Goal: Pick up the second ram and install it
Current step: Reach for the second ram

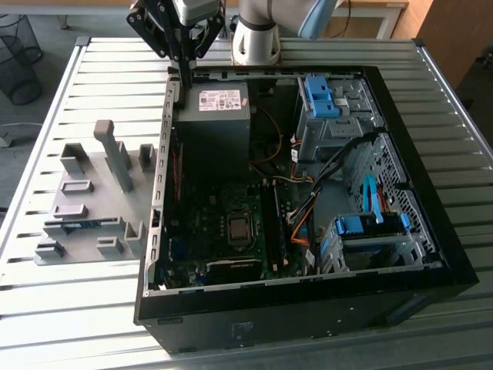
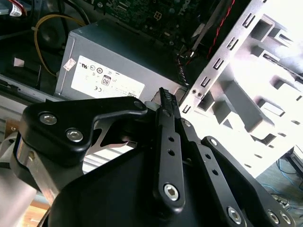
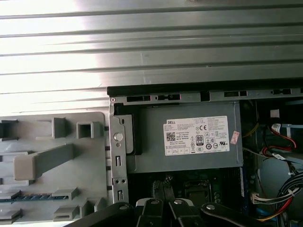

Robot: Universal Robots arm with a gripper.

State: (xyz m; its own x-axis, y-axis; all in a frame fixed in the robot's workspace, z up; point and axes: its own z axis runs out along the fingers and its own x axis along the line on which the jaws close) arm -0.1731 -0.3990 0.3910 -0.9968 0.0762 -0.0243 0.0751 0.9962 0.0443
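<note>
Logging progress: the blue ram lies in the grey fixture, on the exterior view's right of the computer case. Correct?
No: the second ram lies in the grey fixture on the exterior view's left of the computer case, seen in that view.

Inventory, by count:
- Desk [image 1: 77, 324]: one.
- Computer case [image 1: 308, 324]: one, open.
- Power supply [image 1: 216, 116]: one.
- Motherboard [image 1: 192, 223]: one.
- Blue drive caddies: two, one far [image 1: 322, 96] and one near [image 1: 370, 225].
- Grey fixture [image 1: 85, 166]: one.
- Ram stick [image 1: 73, 224]: one, lying in the fixture.
- Arm [image 1: 258, 35]: one.
- Claw [image 1: 185, 77]: one.
- Wire baskets [image 1: 17, 58]: two.
</note>
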